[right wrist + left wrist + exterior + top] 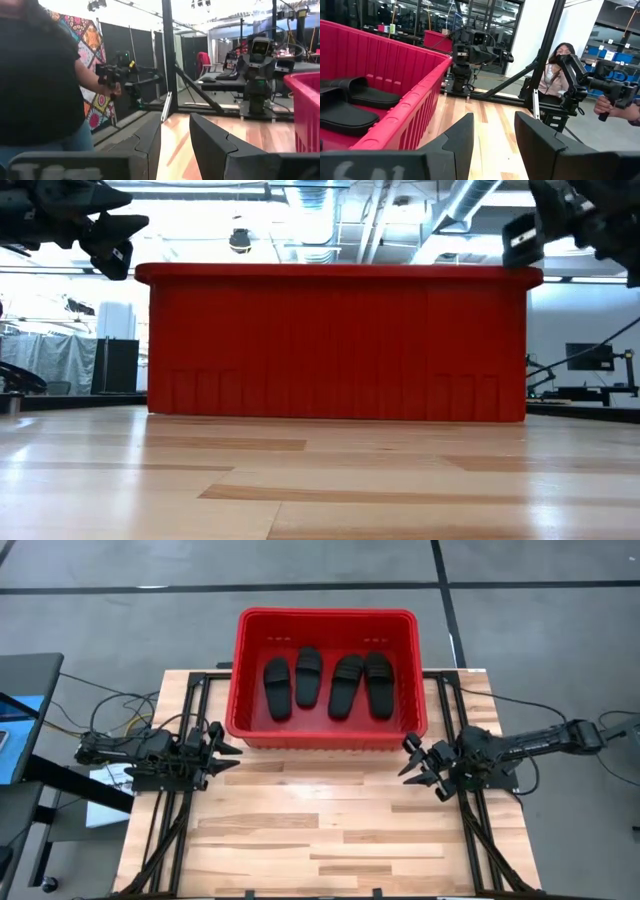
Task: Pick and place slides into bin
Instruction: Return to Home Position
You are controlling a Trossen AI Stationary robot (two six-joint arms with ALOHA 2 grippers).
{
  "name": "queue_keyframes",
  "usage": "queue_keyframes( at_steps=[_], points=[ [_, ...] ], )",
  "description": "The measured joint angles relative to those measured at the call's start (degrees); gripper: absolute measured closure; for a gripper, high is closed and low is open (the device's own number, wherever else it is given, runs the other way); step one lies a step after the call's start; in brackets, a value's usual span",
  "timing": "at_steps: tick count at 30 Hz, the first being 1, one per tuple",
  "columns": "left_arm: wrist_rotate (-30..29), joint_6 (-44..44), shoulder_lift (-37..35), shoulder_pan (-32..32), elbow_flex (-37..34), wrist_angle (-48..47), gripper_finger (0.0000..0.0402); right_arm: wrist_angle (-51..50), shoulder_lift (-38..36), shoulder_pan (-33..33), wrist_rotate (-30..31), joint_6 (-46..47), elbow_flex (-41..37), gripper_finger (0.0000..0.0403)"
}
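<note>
High view: we note four black slides [309,676] lying sole-down side by side on the floor of the red bin [326,613]. They form two pairs, with a gap between the pairs. The bin sits at the far edge of the wooden surface [330,830].

The left gripper [224,753] hangs off the bin's near left corner. The right gripper [408,757] hangs off its near right corner. Both are over the surface, clear of the bin and holding nothing.

Low view: we see only the bin's front wall [335,345], and the slides are hidden behind it. The left gripper [108,242] and the right gripper [528,232] show at the upper corners, above rim height.

Left wrist view: the left gripper [492,142] has its fingers apart, with bare surface showing in the gap. Two slides [347,118] are visible over the bin's side wall [415,112]. Beyond the surface a person [559,62] sits, and a hand [606,105] grips a dark handle.

Right wrist view: the right gripper [175,137] likewise has its fingers apart and nothing between them. Only one corner of the bin [305,107] enters the frame. A person in a black top [40,80] stands close by.
</note>
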Motion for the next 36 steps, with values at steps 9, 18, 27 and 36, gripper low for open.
queue_keyframes(
  at_steps=[9,18,27,36],
  points=[
    [3.04,1.53,0.0,-0.13,0.0,1.12,0.0269,-1.16,-2.94,0.83,0.7,-0.32,-3.5,0.0308],
    [1.46,4.18,0.01,-0.2,0.0,-4.87,0.0269,-5.15,-2.9,2.78,0.61,3.49,-3.5,0.0308],
    [-2.36,3.47,0.02,-0.19,0.0,-10.53,0.0269,-7.69,-2.85,2.73,1.96,5.47,-3.52,0.0308],
    [-2.38,2.1,0.02,-0.17,0.0,-11.87,0.0269,-10.15,-2.85,2.73,1.96,5.44,-3.52,0.0308]
  ],
)
